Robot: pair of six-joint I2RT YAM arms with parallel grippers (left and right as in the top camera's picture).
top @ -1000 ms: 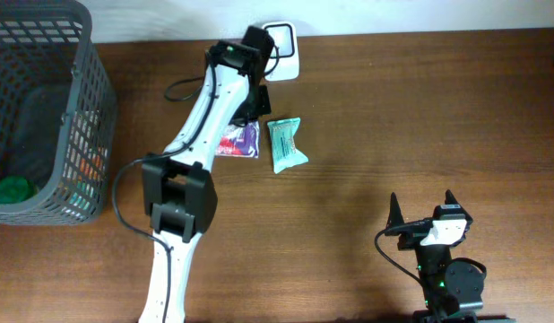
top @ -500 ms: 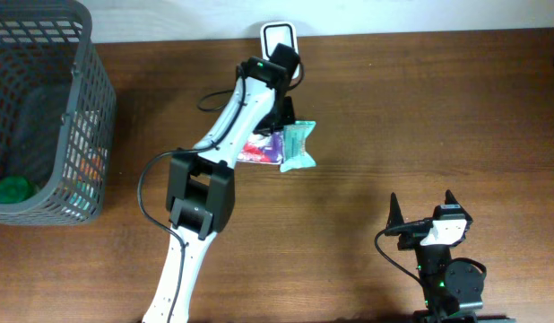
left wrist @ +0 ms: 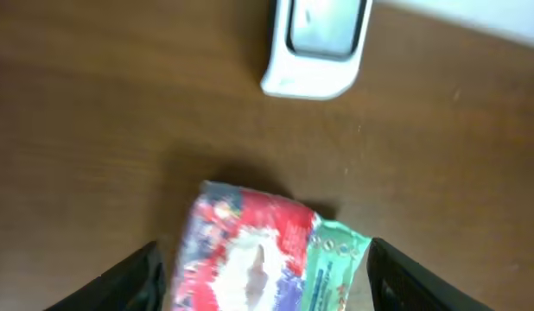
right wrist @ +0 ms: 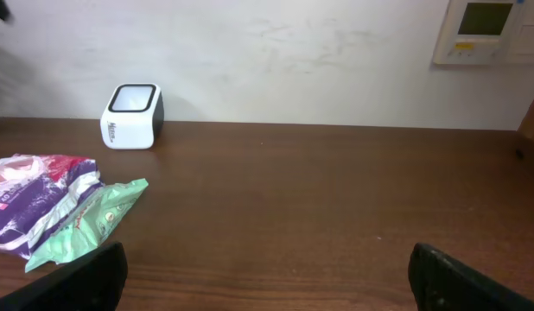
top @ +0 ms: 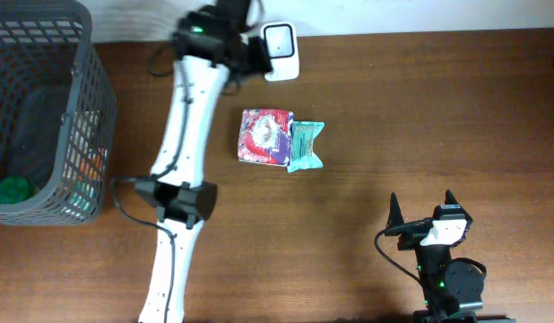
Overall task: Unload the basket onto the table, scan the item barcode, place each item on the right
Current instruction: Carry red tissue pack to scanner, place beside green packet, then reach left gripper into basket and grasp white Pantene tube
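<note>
Left hand [left wrist: 265, 259] released, empty, near scanner [top: 281, 39]. Red packet [top: 264, 137] and green packet [top: 305, 146] lie touching on surface [top: 420, 108]. Right hand [top: 423, 206] released. Scan apparently not yet done.

You're looking at a dark brown, wood-grained counter [top: 438, 108] with a white scanner [top: 281, 50] whose window is pale grey inside a dark frame. The packet [top: 264, 137] is printed in red, white and purple, and the pouch [top: 306, 146] is mint green with darker green markings. The basket [top: 89, 108] is grey mesh with green and orange showing inside, and the left arm [top: 183, 117] is white with black joints.
</note>
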